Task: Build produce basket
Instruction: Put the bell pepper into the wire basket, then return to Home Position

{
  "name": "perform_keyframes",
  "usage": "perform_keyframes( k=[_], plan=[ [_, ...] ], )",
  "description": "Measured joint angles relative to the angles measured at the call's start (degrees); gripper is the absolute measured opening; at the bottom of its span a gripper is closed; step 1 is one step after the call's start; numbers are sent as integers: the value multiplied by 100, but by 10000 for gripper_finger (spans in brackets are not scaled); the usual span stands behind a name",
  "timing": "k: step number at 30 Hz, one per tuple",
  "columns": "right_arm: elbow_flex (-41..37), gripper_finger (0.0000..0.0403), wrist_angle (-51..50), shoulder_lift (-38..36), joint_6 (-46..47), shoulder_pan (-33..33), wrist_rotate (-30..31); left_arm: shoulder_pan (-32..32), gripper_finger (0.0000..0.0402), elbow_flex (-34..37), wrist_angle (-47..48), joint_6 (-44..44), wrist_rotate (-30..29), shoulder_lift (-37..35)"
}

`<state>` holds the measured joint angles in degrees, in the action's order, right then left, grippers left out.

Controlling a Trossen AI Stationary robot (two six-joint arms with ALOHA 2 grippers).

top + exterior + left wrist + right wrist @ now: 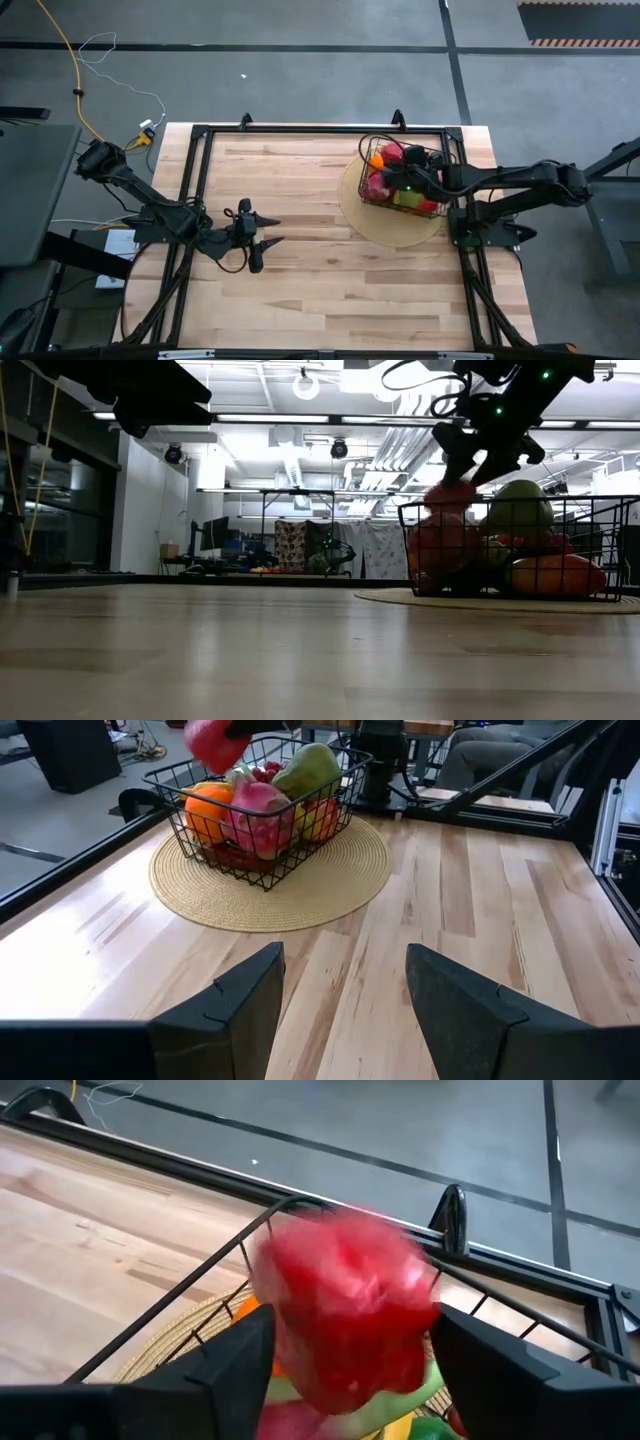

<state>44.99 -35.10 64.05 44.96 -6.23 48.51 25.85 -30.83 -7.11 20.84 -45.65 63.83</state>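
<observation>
The black wire basket (441, 158) stands on a round tan mat (385, 228) at the table's far right. It holds an orange (205, 805), a pink dragon fruit (258, 820), a green pear (520, 510) and other produce. My right gripper (350, 1370) hangs over the basket, fingers spread. A red pepper (345, 1320) shows blurred between and just below its fingertips, at the level of the basket's rim (448, 495). My left gripper (278, 231) is open and empty over the bare table at the left, pointing toward the basket. My right gripper comes at the basket from above, slanting down. The red pepper (300, 1280) fills the gap between the spread fingers and is blurred while the fingers and the basket wire are sharp. I cannot tell whether the fingers touch it.
The mat (330, 890) reaches beyond the basket on the near and left sides. Bare wooden table lies between my left gripper and the mat. A black metal frame (300, 130) runs along the table's far edge and sides.
</observation>
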Motion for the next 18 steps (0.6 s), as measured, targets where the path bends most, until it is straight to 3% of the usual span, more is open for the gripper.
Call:
perform_keyframes(
  k=[7,12,18],
  plan=[
    [0,294,22,0,-1,-28,-4,0,200,0,0,0,0,0],
    [11,304,5,-93,-350,39,-71,0,200,0,-1,2,2,0],
    [38,305,17,-817,-937,1290,-104,15,200,0,-193,-53,104,-11]
  ],
)
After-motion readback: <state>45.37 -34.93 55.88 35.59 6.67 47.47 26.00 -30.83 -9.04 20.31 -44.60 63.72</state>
